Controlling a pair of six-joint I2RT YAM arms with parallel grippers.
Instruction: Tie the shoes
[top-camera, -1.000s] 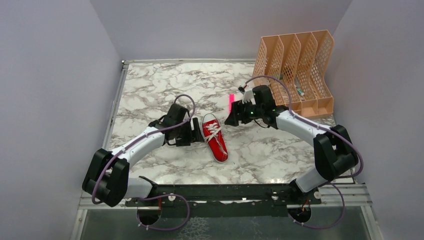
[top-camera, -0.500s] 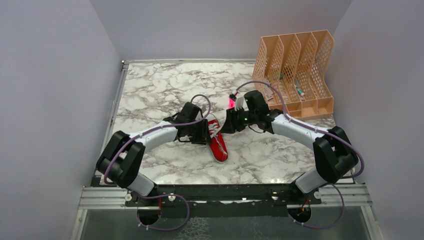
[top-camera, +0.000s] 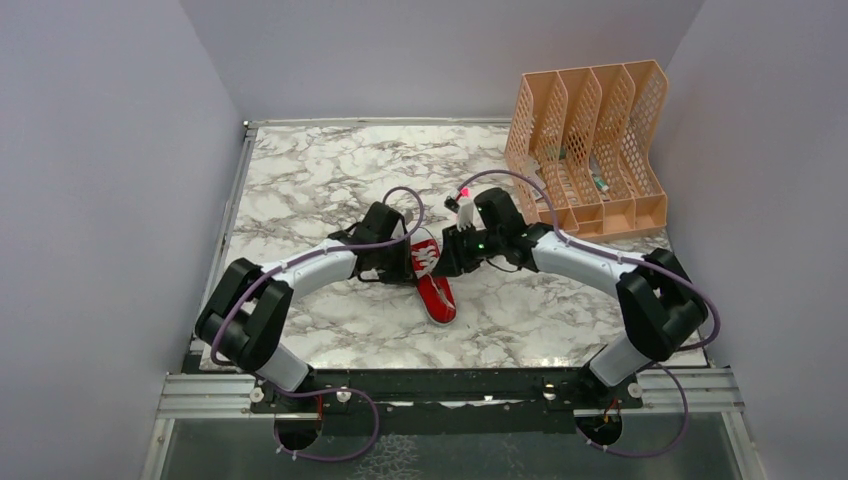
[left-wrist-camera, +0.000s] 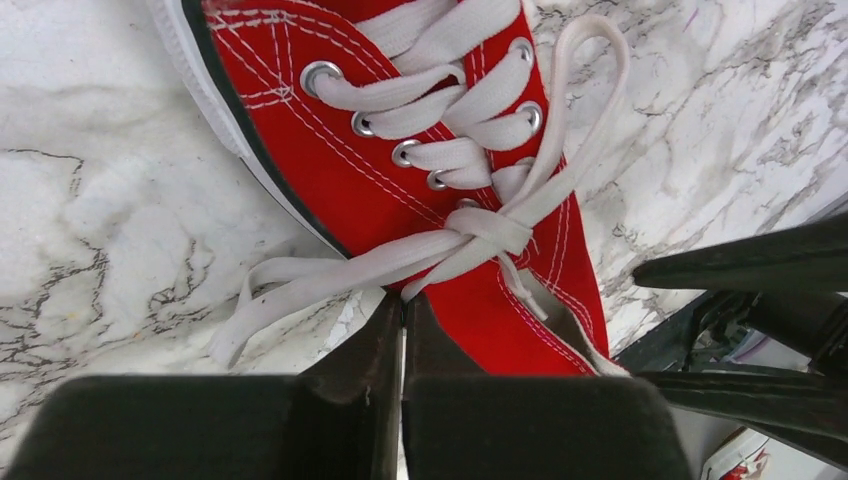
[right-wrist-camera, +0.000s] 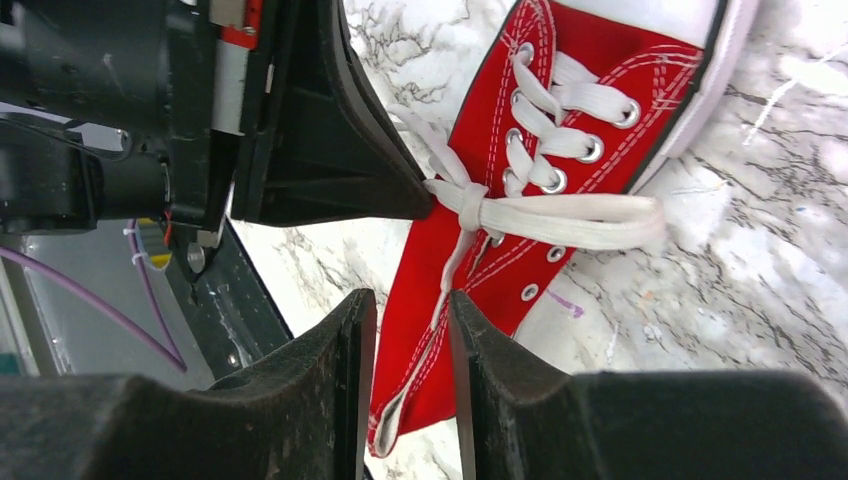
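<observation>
Left pincer shut at the knot, lace grip unclear; right pincer slightly open and empty. Sneaker midway between worktop side edges: one loop formed, bow unfinished.

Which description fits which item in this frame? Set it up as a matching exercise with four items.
Items:
1. sneaker
2. laces
3. file rack
4. left gripper

Descriptions:
a. peach, at the far right of the table
b. fingertips at the lace knot
c. red canvas, white sole
d. white, knotted, one loop showing

Pairs: 1-c, 2-d, 3-a, 4-b
</observation>
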